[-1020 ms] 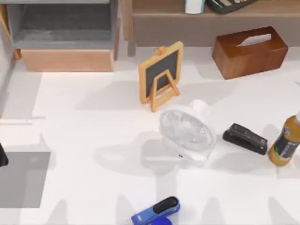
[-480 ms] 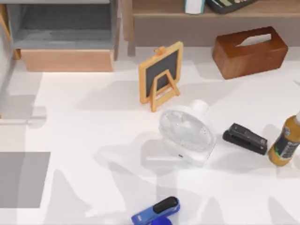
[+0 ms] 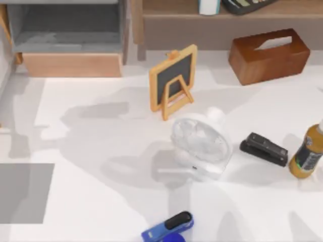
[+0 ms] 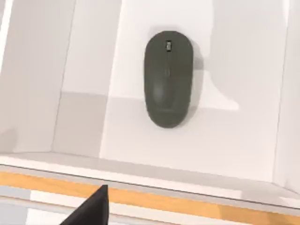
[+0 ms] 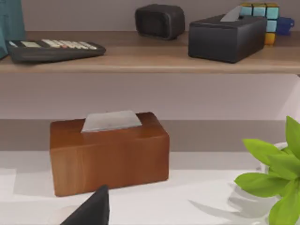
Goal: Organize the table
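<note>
Left pincer, right pincer: matte black, tapered, pointed tip.

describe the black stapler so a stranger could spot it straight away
Start at the brown wooden tissue box at the back right of the white table. Nearer the front, between the white fan and the amber bottle, lies the black stapler: low, flat and all black.

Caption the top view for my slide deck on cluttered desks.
White table holding a small easel chalkboard, white desk fan, black stapler, wooden tissue box and bottle.

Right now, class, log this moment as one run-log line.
table: fan, easel board, tissue box, black stapler, bottle | left wrist view: mouse | right wrist view: tissue box
</note>
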You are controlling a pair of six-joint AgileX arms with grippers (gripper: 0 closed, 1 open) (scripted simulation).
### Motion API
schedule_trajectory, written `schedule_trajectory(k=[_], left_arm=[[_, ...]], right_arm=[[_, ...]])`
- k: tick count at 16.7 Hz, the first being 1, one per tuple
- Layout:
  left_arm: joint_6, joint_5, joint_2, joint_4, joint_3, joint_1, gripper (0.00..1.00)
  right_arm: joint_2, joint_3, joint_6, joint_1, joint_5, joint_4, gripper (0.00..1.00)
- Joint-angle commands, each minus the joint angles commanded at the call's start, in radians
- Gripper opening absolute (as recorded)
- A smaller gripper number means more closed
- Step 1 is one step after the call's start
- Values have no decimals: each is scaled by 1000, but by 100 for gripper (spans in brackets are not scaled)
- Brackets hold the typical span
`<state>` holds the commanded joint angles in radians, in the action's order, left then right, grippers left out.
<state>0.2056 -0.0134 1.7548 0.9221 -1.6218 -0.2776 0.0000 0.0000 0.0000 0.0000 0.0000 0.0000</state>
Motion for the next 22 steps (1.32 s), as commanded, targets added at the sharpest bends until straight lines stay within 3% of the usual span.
schedule_trajectory(k=[6, 11, 14, 22], left_arm=[[41, 22, 529, 265, -523, -51, 100], [61, 39, 802, 400, -808, -57, 100], [67, 45, 863, 429, -877, -49, 100], [72, 45, 862, 410, -855, -56, 100]], right_arm=[[0, 0, 0, 0, 0, 0, 100], [0, 0, 0, 0, 0, 0, 100], [0, 0, 0, 0, 0, 0, 100], [0, 0, 0, 0, 0, 0, 100]])
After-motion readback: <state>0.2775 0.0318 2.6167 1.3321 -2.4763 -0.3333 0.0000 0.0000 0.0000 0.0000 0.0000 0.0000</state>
